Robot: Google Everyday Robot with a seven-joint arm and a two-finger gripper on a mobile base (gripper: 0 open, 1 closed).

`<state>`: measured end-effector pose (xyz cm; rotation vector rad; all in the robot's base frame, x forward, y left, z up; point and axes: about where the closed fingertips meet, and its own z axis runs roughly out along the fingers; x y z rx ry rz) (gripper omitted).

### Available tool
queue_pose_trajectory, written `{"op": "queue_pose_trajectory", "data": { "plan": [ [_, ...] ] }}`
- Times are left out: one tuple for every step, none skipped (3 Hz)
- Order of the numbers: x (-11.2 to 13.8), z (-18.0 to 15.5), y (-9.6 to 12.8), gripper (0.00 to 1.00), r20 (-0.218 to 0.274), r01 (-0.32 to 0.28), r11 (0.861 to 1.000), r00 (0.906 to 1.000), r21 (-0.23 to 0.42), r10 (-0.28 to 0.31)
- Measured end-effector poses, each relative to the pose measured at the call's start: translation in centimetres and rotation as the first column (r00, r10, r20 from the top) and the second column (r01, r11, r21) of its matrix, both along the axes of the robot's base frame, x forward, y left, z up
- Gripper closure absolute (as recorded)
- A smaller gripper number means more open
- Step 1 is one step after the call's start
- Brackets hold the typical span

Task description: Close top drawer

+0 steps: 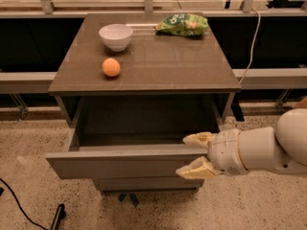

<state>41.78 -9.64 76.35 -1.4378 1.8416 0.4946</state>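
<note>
Top drawer (pixel 125 165) stands pulled far out beneath the worktop (pixel 158 66), so the tool (pixel 194 155), fingers (pixel 197 139) spread at the panel's right end, should probably press straight inward, avoiding a skewed shove.

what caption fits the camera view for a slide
Open gripper at the right end of the pulled-out top drawer front.

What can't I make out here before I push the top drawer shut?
All in the camera view:
- The back of the top drawer lies in shadow under the tabletop, so any contents there are unclear.
- The gripper, fingers open, covers the right end of the drawer front. Contact cannot be told.
- The lower drawer fronts are mostly hidden beneath the pulled-out front.
- The arm is cut off by the right edge.
</note>
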Motion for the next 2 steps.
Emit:
{"op": "queue_pose_trajectory", "data": {
  "plan": [
    [0.8,-2.6,-0.1,0.65,0.049,-0.025,0.998,0.9985,0.056,0.022],
    [1.4,-5.8,-0.4,0.88,0.072,-0.031,0.995,0.9971,0.09,0.025]
  ]
}}
